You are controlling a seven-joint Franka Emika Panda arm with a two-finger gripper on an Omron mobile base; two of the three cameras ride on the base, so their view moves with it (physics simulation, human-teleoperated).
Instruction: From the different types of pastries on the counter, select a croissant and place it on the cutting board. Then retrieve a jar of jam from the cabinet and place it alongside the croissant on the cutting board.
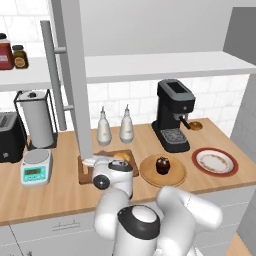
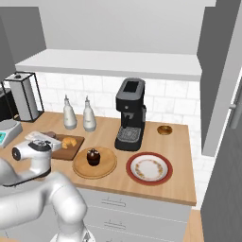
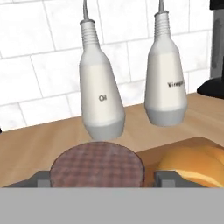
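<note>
The claw [image 3: 103,178] pinched the round dark-lidded jam jar [image 3: 97,168] just over the brown wooden cutting board [image 2: 75,142], beside the golden croissant [image 3: 197,164]. Next, I think, it should set the jar down and let go.

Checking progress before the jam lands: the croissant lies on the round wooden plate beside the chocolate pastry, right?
No. The croissant lies on the cutting board, as the right base view shows; only the chocolate pastry sits on the round wooden plate.
</note>
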